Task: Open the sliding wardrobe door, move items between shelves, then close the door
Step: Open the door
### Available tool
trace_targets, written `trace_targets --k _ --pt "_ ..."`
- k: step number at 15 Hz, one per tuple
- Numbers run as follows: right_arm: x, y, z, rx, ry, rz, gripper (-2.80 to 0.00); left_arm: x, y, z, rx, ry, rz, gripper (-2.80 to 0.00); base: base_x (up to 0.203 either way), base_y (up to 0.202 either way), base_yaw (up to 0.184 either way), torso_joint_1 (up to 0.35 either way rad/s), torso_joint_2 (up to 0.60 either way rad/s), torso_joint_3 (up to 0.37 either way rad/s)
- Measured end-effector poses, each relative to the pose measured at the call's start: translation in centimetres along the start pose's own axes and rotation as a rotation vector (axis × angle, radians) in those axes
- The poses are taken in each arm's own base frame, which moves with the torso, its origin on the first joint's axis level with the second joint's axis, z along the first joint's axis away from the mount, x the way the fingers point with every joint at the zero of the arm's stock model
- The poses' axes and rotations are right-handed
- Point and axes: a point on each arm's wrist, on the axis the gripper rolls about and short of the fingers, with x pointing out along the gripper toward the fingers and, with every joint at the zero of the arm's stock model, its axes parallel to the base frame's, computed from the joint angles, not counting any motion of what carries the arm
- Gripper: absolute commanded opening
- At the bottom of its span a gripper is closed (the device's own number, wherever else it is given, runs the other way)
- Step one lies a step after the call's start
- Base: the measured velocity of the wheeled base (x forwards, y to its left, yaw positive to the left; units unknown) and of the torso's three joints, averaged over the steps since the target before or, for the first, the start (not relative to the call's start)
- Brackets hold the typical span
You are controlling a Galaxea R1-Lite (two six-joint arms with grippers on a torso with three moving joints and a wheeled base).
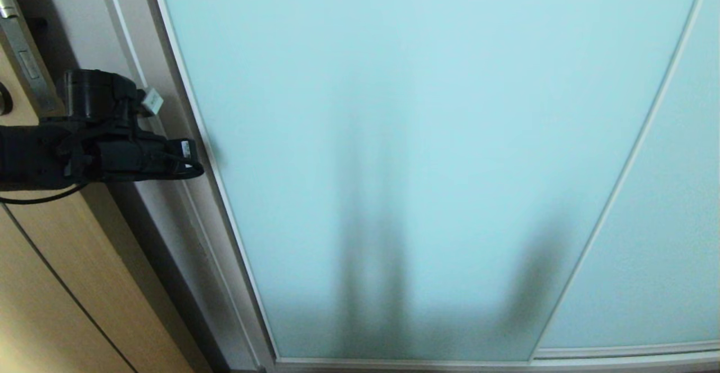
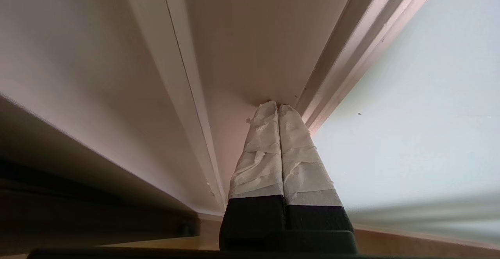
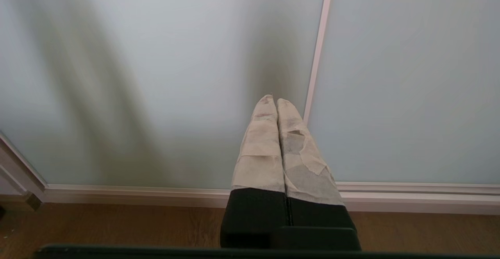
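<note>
The sliding wardrobe door is a frosted aqua glass panel in a slim silver frame, and it stands closed. My left arm reaches in at the door's left edge. In the left wrist view my left gripper is shut and holds nothing. Its taped fingertips rest against the white jamb, right beside the door's frame. My right gripper is shut and empty too. It is in front of the door, held back from it. The items and the shelves are hidden behind the door.
A second frosted panel adjoins on the right, behind a thin vertical frame bar. A tan wooden door with a metal latch plate stands to the left. Brown wood floor lies below the rail.
</note>
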Motion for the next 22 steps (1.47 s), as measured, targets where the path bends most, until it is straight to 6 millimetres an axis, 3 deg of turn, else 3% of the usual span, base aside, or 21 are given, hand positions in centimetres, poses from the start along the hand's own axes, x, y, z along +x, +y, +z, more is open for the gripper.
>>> trace_targets --k 5,22 --pt "0.0 0.0 0.0 0.000 0.000 0.001 -2.80 -0.2 -1.1 -0.4 -0.014 0.014 -0.047 -2.80 0.000 0.000 0.000 0.000 0.00 0.000" --pt "0.0 0.0 0.0 0.000 0.000 0.001 -2.80 1.4 -1.1 -0.8 -0.017 -0.012 -0.054 -2.80 0.000 0.000 0.000 0.000 0.00 0.000"
